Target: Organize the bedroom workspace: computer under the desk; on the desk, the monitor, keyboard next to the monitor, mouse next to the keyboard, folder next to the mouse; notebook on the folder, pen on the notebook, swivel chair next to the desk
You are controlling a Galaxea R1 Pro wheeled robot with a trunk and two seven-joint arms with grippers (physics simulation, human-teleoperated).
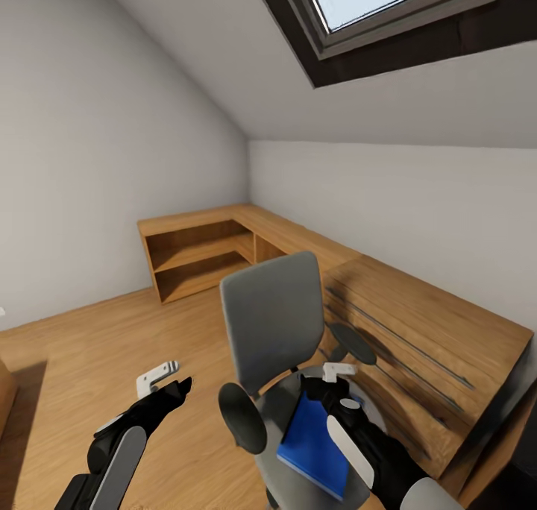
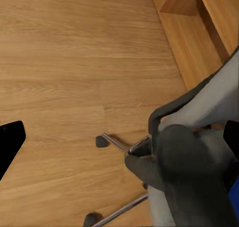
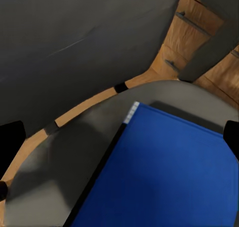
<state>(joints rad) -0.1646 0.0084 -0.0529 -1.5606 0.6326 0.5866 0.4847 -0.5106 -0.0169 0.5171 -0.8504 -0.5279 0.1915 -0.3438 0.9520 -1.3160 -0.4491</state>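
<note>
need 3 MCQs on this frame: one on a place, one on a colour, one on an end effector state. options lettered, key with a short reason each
1. Where does the folder lie?
A. on the floor
B. on the seat of the swivel chair
C. on the wooden dresser

2. What colour is the folder?
A. blue
B. red
C. white

3. What is the right end effector doing?
A. gripping the chair's armrest
B. hanging over the folder, fingers apart
C. resting on the floor

Key: 1 B, the head view shows it flat on the grey seat. 2 A, the cover is plain blue in the head and right wrist views. 3 B, the right wrist view looks down on the folder, with a dark fingertip at each side edge and nothing between.
</note>
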